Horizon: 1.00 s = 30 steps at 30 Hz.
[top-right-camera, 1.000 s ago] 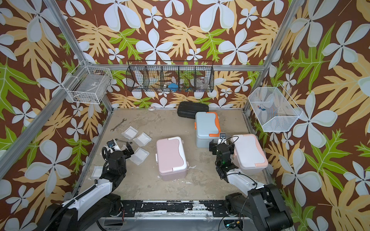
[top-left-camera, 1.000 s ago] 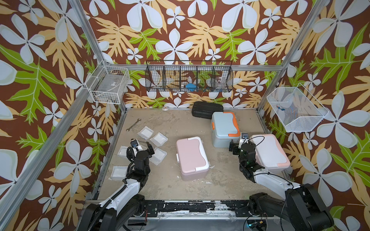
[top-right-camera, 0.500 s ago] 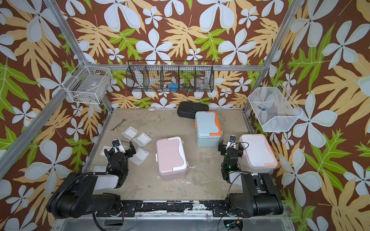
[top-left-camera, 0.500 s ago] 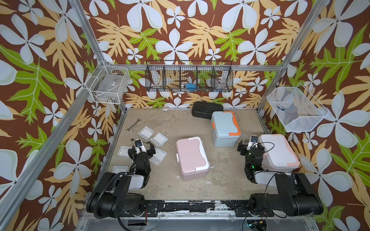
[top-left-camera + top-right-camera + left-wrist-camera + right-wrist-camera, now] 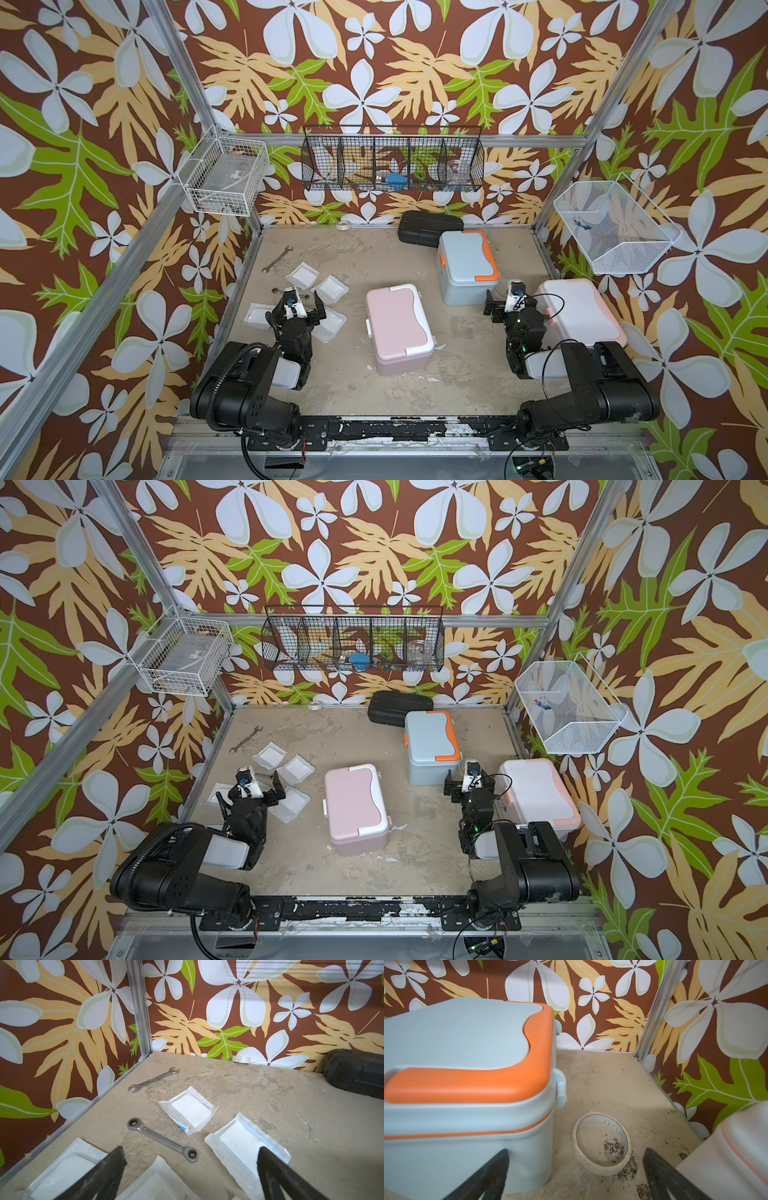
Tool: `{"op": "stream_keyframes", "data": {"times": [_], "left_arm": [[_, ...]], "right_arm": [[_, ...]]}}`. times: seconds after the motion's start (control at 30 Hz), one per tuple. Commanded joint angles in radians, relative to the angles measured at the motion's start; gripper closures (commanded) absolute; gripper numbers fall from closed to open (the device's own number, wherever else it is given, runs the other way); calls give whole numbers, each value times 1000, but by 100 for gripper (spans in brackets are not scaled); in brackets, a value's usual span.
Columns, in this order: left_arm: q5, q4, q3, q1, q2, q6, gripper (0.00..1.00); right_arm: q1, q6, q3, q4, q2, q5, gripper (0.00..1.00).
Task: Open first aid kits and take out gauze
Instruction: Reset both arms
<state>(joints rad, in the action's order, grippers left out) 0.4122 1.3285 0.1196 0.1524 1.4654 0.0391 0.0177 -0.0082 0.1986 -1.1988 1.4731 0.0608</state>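
Observation:
Three first aid kits stand with lids shut: a pink one (image 5: 399,328) in the middle, a light blue one with orange trim (image 5: 467,266) behind it, and a white one with peach trim (image 5: 582,311) at the right. Several gauze packets (image 5: 331,287) (image 5: 190,1112) lie on the floor at the left. My left gripper (image 5: 296,309) (image 5: 190,1153) hangs open among the packets, holding nothing. Between the blue and white kits, my right gripper (image 5: 512,305) (image 5: 575,1154) is open and empty.
A ratchet wrench (image 5: 162,1139) and an open-end wrench (image 5: 153,1079) lie by the gauze. A tape roll (image 5: 602,1144) sits beside the blue kit. A black ribbed case (image 5: 430,227) rests at the back wall. Wire baskets (image 5: 392,164) hang on the walls.
Both arms have folded down and back toward the front rail, with the jaws staying open. The white kit now sits slightly further right.

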Motion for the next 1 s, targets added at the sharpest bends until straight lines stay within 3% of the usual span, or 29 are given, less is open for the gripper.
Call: {"op": "stream_keyframes", "data": {"times": [0.0,0.97], "left_arm": [[-4,42,3,-3,-5,-3,0],[7,60,-1,-3,0,-5,0]], "right_arm": [[0,-13,5,-12,0,-21,0],[0,-13,5,-8,-2,-22,0]]}}
